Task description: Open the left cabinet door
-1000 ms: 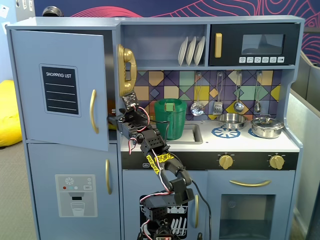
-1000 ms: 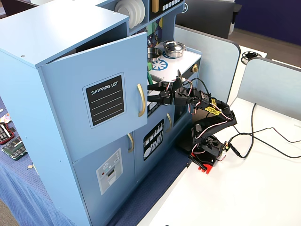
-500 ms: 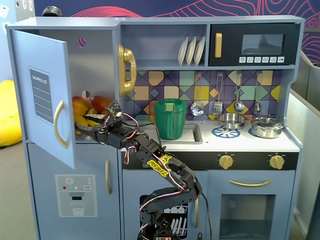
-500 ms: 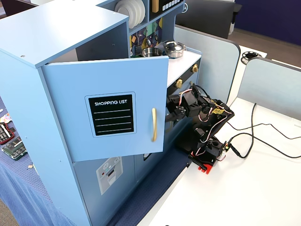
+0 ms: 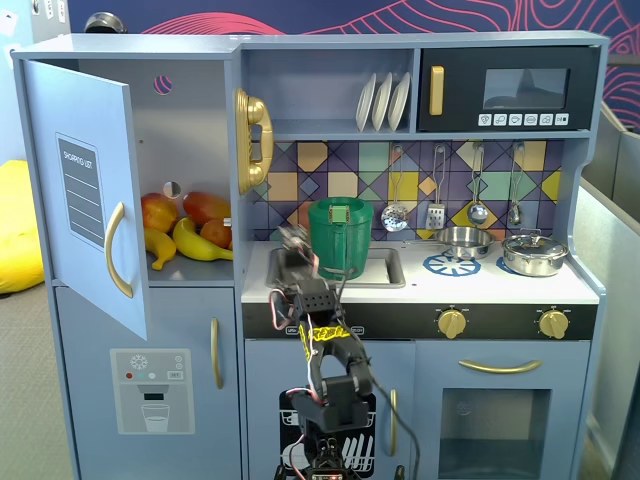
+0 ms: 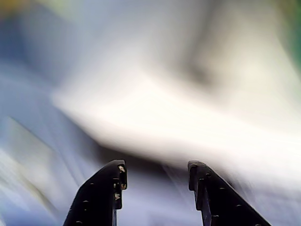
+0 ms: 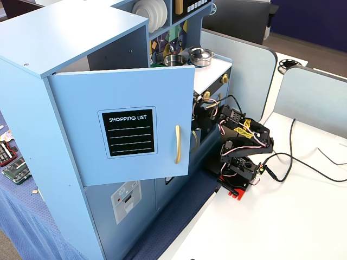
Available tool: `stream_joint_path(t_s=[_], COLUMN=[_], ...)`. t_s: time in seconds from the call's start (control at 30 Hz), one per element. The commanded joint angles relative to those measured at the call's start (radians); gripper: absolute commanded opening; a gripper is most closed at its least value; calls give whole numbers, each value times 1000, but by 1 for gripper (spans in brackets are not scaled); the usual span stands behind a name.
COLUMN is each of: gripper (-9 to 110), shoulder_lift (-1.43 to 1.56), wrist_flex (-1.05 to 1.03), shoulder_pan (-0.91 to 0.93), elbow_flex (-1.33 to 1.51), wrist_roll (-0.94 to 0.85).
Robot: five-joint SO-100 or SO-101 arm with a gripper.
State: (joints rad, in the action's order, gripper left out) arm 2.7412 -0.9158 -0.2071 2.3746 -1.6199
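The left cabinet door [image 5: 85, 190] is blue-grey, with a black "SHOPPING LIST" panel and a curved gold handle [image 5: 118, 250]. It stands swung wide open to the left, also seen in a fixed view [image 7: 124, 124] with its handle [image 7: 177, 144]. Toy fruit [image 5: 185, 228] lies on the shelf inside. My gripper [image 5: 295, 248] is blurred, in front of the counter edge to the right of the open compartment, apart from the door. In the wrist view the gripper [image 6: 157, 174] is open and empty, over a blurred white and blue surface. In a fixed view the gripper [image 7: 198, 116] is just behind the door's free edge.
A green pot [image 5: 340, 235] sits in the sink behind the arm. A gold toy phone [image 5: 252, 140] hangs on the cabinet side. The lower door with the dispenser graphic [image 5: 150, 385] is closed. A black cable [image 7: 303, 162] runs over the white table on the right.
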Motion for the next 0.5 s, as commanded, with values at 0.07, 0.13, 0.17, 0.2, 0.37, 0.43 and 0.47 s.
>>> stream_joint_path(t_s=[0.07,0.13,0.17,0.2,0.37,0.43,0.47], gripper=[5,5,5,4,2,0,0], shoulder_lift=[239,316,344,365,420,436,436], wrist_flex=[-192,-250,-279,-310,-448,-471,-477], shoulder_pan=[176,199,207,213,196,181,175], elbow_flex=[284,368,400,426,502,534,548], wrist_roll=[103,120,130,138,207,230,235])
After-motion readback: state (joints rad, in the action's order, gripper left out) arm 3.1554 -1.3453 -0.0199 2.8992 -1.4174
